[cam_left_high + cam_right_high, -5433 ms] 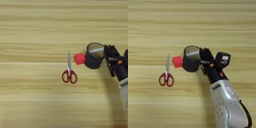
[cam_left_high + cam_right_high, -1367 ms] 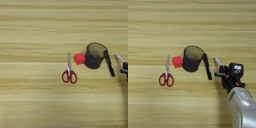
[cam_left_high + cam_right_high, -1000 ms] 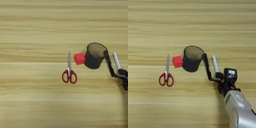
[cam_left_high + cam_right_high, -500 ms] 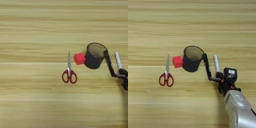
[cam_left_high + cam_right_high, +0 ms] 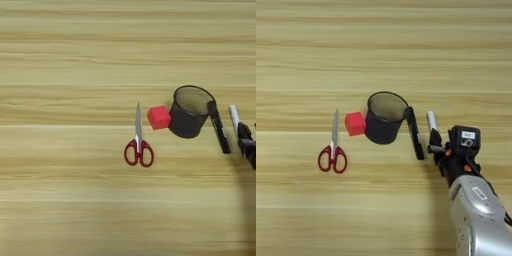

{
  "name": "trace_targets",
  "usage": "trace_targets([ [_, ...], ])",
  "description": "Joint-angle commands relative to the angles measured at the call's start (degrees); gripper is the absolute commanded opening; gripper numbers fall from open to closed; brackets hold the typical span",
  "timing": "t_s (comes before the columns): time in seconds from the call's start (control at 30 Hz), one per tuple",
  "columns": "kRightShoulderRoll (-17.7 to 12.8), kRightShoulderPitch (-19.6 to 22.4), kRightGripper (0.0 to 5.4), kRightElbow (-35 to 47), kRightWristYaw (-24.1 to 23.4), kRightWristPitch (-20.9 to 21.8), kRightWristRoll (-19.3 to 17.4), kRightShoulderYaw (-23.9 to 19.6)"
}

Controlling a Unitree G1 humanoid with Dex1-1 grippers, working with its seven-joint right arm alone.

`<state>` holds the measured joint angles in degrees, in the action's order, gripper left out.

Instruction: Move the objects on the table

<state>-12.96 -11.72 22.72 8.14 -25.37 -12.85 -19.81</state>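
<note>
Pen cup (image 5: 384, 125) upright, nothing visible inside; red cube (image 5: 355, 123) touching. Gripper (image 5: 426, 135) fingers spread, marker unseen (table (image 5: 381, 45) open left).

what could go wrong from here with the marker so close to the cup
1. The black tool sits at the lower end of the slim grey-white marker, which lies near the round black wire-mesh pen cup. A sideways swing of the marker could well tip or shove the cup.
2. The small red cube sits right beside the cup, so a shoved cup might push it towards the red-handled scissors.
</note>
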Motion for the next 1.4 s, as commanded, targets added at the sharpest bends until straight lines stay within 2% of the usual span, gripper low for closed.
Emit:
trace_targets([
  [0.03, 3.3, -2.6, 2.45, 3.9, -0.6, 8.8, 2.2, 3.8],
  [0.1, 5.4, -4.5, 2.72, 2.6, -1.0, 13.0, 4.1, 6.3],
  [0.17, 7.3, -5.4, 2.86, 1.3, -1.6, 16.8, 4.8, 6.9],
  [0.3, 8.7, -6.6, 3.32, -0.4, -1.9, 24.6, 7.4, 8.9],
  [0.6, 11.0, -8.2, 4.21, -7.8, -2.8, 38.2, 11.6, 12.2],
  [0.97, 12.0, -7.1, 5.36, -17.4, -2.0, 45.4, 10.0, 13.8],
  [1.13, 12.0, -6.7, 5.36, -18.5, -1.7, 46.9, 9.0, 13.9],
  [1.27, 11.9, -7.3, 5.36, -17.6, -1.5, 48.7, 10.4, 15.0],
  [1.4, 11.8, -7.5, 5.36, -17.4, -1.1, 48.8, 10.1, 15.6],
])
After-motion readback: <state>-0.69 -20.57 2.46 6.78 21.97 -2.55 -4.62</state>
